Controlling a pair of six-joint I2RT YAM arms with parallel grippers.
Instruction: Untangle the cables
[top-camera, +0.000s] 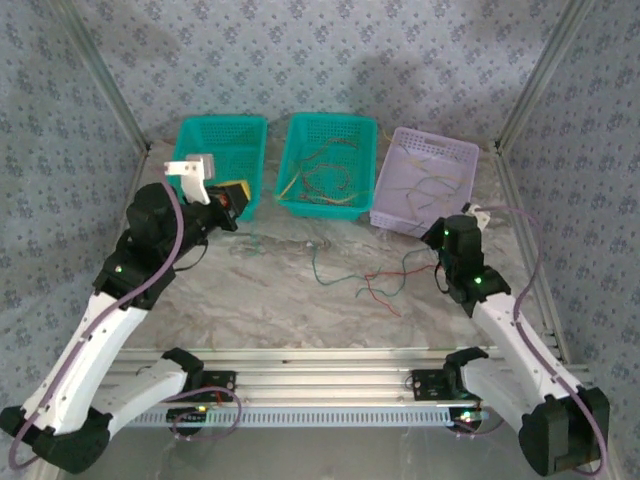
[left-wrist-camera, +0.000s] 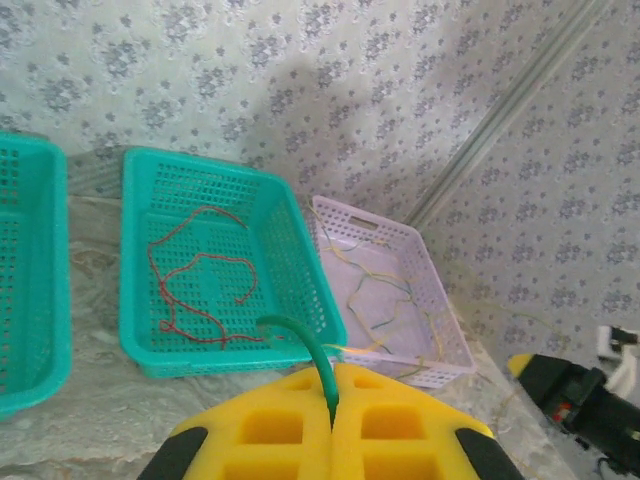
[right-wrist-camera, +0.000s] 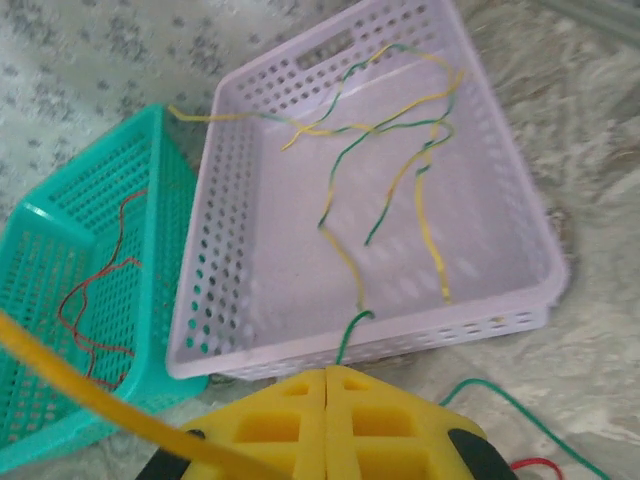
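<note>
Left end effector (left-wrist-camera: 333, 385) is clenched: its yellow pads (left-wrist-camera: 270, 430) meet along one seam, and a green cable (left-wrist-camera: 305, 345) is pinched there, rising out of the seam and bending away to the left. From the overhead camera this left end effector (top-camera: 232, 200) sits at the near right corner of the left teal basket (top-camera: 190, 140), above the desk (top-camera: 280, 300). Right end effector (right-wrist-camera: 327, 382) is likewise clenched, pads pressed together, and a thin green strand (right-wrist-camera: 347, 338) comes out of the top of the seam and curls toward the front wall of the lilac basket (right-wrist-camera: 230, 200); from above, the right end effector (top-camera: 437, 238) sits just in front of that lilac basket's (top-camera: 440, 145) near right corner. A blurred yellow cable (right-wrist-camera: 90, 385) crosses the lower left of the right wrist view close to the lens; whether it is gripped cannot be told. The rest of the cables are spread over three places. A red cable (left-wrist-camera: 205, 257) lies looped on the floor of the middle teal basket (left-wrist-camera: 190, 160). Yellow and green cables (right-wrist-camera: 335, 170) lie in loose, overlapping curves inside the lilac basket, one yellow strand trailing over its left rim. Loose cables (top-camera: 375, 275) in red and green lie crossed over one another on the desk between the two arms, in front of the baskets.
</note>
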